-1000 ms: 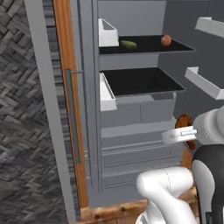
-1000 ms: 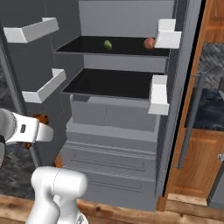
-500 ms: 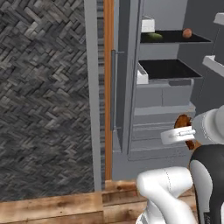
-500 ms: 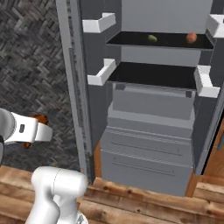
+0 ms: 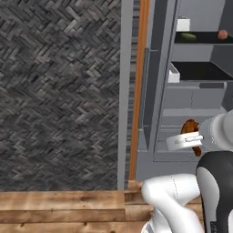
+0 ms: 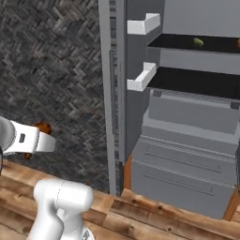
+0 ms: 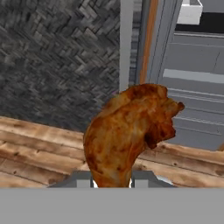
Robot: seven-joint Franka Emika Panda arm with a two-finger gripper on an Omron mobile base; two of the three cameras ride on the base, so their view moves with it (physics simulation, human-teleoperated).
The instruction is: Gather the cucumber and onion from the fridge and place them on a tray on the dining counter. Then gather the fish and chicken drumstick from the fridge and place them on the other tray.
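Note:
A browned chicken drumstick (image 7: 131, 131) stands between my fingertips, with my gripper (image 7: 112, 183) shut on its lower end. From the left base view the drumstick (image 5: 190, 128) pokes out above and below my gripper (image 5: 193, 139), low in front of the fridge drawers. In the right base view the drumstick (image 6: 43, 127) sits at the far left against the dark wall. On the fridge's upper black shelf lie the green cucumber (image 5: 188, 37) and the reddish onion (image 5: 222, 34). The cucumber (image 6: 198, 42) also lies on that shelf in the right base view.
The open fridge (image 6: 187, 140) has grey drawers (image 5: 191, 107) low down and white door bins (image 6: 143, 24). A dark herringbone wall (image 5: 59, 91) stands left of it, edged by a wooden strip (image 5: 139, 86). Wooden planks (image 7: 39, 148) run below.
The whole picture has shifted: the camera swung left, so the fridge slid to the right and the herringbone wall came in. The drumstick stays in my gripper.

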